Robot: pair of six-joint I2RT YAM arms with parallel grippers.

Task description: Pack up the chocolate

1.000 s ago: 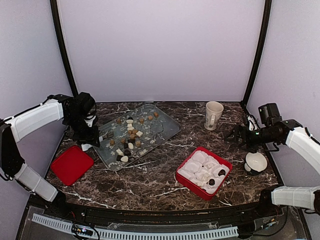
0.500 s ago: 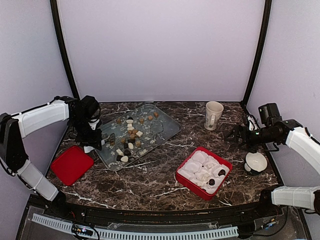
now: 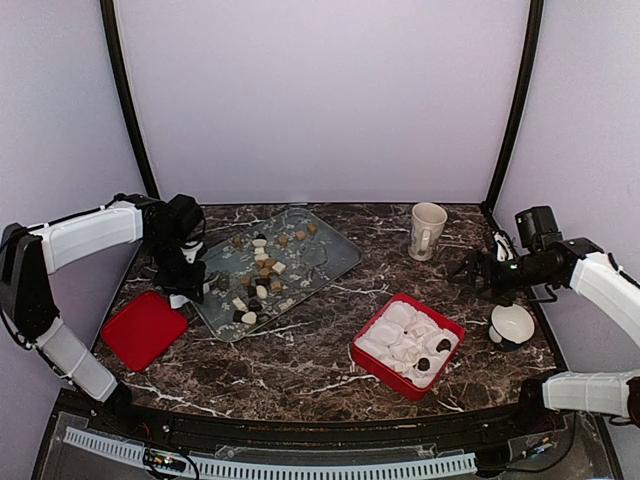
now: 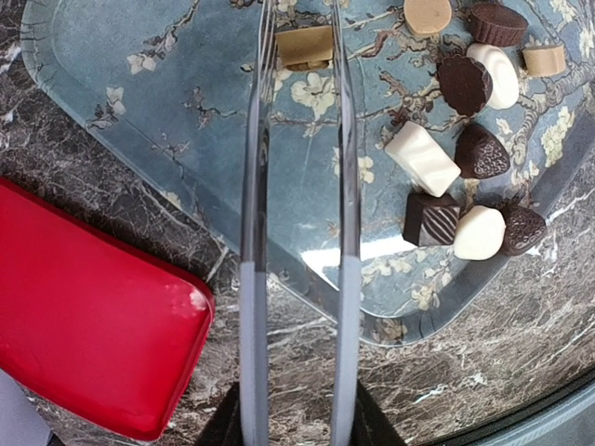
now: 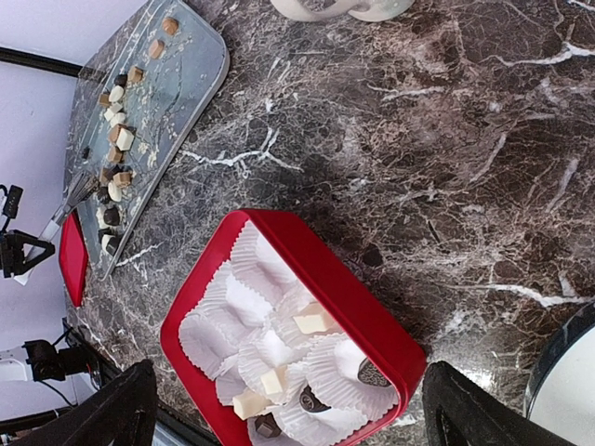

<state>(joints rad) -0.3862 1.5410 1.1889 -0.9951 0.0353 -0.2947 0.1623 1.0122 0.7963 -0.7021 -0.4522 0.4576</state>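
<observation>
Many small chocolates point(image 3: 262, 268), dark, tan and cream, lie on a blue flowered tray point(image 3: 320, 250). My left gripper point(image 3: 215, 278) reaches over the tray's left end. In the left wrist view its two thin fingers point(image 4: 253, 279) have closed on a tan chocolate point(image 4: 305, 46). The red box point(image 3: 372, 362) of white paper cups holds a few chocolates point(image 5: 314, 321). My right gripper point(image 3: 470, 270) hovers open and empty to the right of the box, which lies between its fingers in the right wrist view point(image 5: 288, 372).
A red lid point(image 3: 143, 328) lies left of the tray. A cream mug point(image 3: 428, 230) stands at the back right. A white bowl point(image 3: 512, 323) sits under the right arm. Black frame posts rise at both back corners.
My left gripper has moved a little down over the tray's left end. The right arm has not moved.
</observation>
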